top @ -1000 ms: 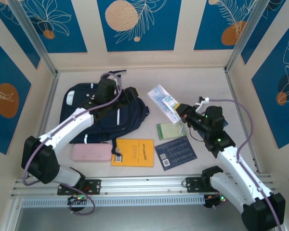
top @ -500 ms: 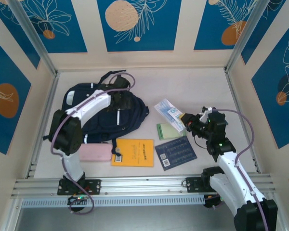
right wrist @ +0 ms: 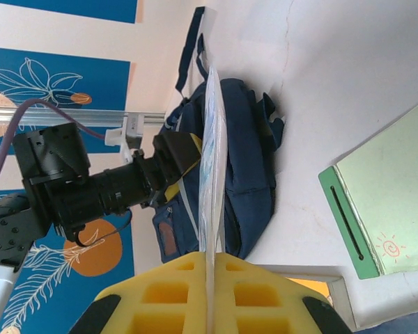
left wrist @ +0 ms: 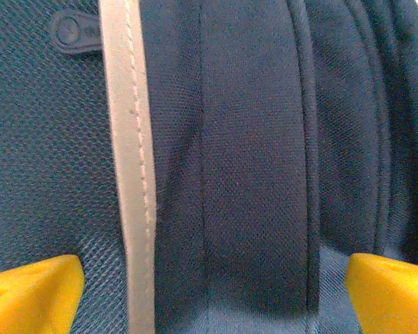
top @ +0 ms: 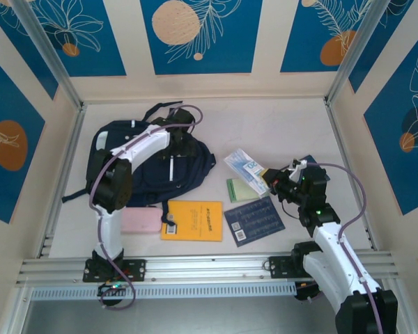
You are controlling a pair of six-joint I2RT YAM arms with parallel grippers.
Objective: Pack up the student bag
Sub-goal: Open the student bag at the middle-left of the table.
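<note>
I am holding my left pincer (top: 184,141) wide open over the one bag (top: 150,172), which is lying at the desk's (top: 279,125) far left, probably to grip its fabric. My right pincer (top: 269,178) is pinching one packet (top: 244,164) by its edge, for carrying. One green notebook (top: 242,189), one orange book (top: 192,220), one blue book (top: 254,220) and one pink case (top: 141,220) are waiting near the front edge.

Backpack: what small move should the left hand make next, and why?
Probably lower and close on the backpack fabric: the left hand hangs open just above a fold of it, while the right hand grips a flat packet nearby.
</note>
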